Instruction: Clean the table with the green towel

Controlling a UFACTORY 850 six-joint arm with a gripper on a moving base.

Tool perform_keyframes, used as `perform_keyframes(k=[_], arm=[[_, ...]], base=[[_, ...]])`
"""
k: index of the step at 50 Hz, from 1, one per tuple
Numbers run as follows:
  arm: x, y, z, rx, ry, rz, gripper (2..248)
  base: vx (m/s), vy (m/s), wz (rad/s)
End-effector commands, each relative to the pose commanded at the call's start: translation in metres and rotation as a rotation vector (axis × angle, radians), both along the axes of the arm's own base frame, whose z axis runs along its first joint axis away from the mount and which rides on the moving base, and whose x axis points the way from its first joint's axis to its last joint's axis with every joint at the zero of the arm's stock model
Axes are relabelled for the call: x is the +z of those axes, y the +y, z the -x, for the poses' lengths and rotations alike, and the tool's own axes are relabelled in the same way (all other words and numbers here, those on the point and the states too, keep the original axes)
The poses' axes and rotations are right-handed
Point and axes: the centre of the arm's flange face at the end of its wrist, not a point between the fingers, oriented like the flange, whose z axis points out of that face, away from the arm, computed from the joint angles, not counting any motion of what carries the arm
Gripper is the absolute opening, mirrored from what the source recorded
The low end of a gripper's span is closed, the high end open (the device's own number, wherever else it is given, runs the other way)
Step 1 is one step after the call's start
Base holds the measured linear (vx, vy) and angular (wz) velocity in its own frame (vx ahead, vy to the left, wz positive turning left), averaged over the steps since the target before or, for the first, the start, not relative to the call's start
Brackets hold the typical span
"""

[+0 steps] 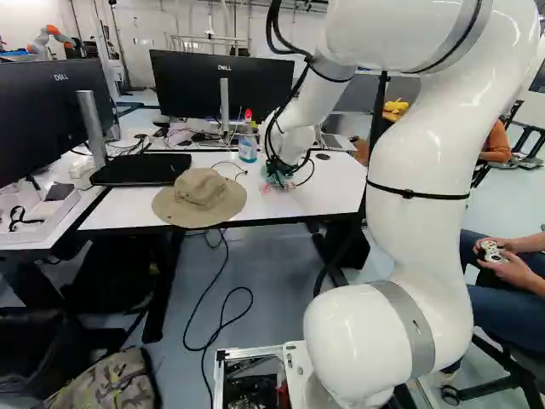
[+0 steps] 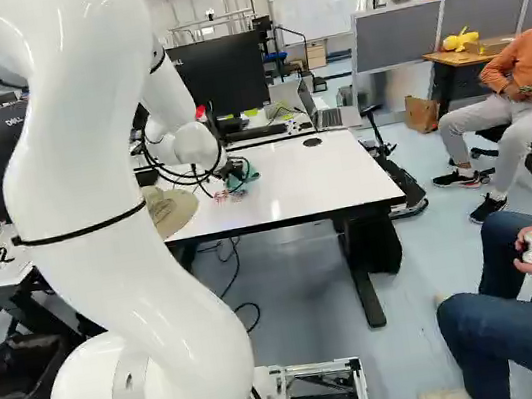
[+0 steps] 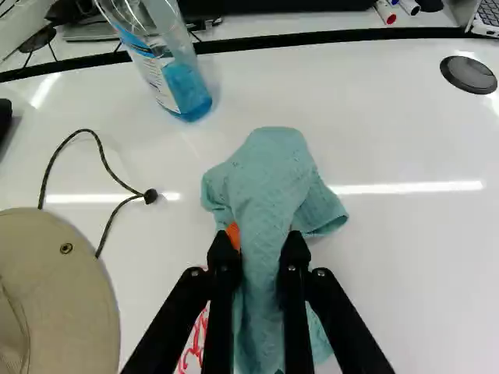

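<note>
I have the green towel (image 3: 269,179) pinched in my gripper (image 2: 237,172), beside red marks (image 3: 194,343), near the right base view's middle.

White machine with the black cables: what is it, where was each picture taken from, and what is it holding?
It is a robot arm on a moving base. The left and right base views come from cameras behind it, so they show one scene twice. The wrist view looks along its two-fingered hand, from a camera mounted just behind. The hand grips a bunched blue-green towel over a white table. Beside the towel are red scribbles, probably what it is meant to wipe away. Also on the table are a tan hat with a cord and a clear bottle holding blue liquid.
</note>
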Motion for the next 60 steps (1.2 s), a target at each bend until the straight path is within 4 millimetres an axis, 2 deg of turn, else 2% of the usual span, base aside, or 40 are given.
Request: perform_keyframes(k=[60], arm=[[-0.0012, 0.0, -0.0024, 0.0, 0.014, 0.0, 62]], base=[[0.0, 0.0, 0.0]])
